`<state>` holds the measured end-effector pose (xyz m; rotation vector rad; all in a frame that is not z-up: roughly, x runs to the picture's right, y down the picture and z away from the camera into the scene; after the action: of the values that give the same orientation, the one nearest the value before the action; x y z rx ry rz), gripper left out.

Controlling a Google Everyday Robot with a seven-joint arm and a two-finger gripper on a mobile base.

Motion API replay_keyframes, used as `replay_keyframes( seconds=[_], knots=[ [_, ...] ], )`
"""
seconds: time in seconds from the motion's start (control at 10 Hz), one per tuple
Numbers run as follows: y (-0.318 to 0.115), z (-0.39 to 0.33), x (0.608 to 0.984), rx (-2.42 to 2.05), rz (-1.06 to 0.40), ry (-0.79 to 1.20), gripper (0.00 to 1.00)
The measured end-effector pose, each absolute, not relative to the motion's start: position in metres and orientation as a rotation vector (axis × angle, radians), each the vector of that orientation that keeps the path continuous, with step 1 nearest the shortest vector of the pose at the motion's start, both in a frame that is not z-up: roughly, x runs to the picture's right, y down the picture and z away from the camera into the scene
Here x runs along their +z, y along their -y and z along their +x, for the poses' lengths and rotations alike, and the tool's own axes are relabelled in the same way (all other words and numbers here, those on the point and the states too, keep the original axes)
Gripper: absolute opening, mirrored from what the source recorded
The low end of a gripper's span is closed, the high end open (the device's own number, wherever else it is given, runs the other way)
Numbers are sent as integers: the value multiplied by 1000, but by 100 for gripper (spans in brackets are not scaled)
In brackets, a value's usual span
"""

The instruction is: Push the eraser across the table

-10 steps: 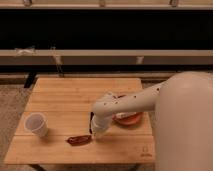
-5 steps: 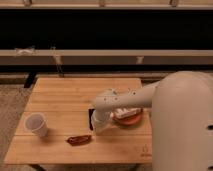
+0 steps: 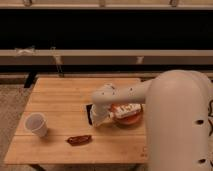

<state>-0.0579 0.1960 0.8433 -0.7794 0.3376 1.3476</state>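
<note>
**Arm has pulled back toward the middle of the table, eraser seems to be riding along**

So over the last second the white robot arm has swung away from the lower-middle of the frame, where it was hovering right above the reddish-brown oblong item (image 3: 79, 140), and is now sitting closer to the centre. The gripper (image 3: 96, 119) is low over the square light wooden table (image 3: 55, 95), just left of the round reddish plate with white-and-red packets on it (image 3: 126, 114). Can't tell whether it's spread or pinched together, the wrist housing hides that.

The small flat black rectangular eraser (image 3: 89, 113) shows as a dark sliver right at the left edge of the gripper, roughly centre of the frame. It looks like it's touching the gripper or tucked against it, but I can't say which for sure.

The brown item is now well clear of the arm, and it hasn't budged. Same for the white paper cup (image 3: 37, 124) at the lower left.

My read: the push is underway, and the eraser has moved a little. Plenty of open wood remains on the left if it goes that way. The main risk is clipping the plate.
</note>
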Motion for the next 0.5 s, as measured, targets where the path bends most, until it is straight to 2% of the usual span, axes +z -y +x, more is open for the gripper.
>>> replay_keyframes(
  seconds=[0.5],
  knots=[
    [-165,-75,863,1336,-763,-325,0]
  ],
)
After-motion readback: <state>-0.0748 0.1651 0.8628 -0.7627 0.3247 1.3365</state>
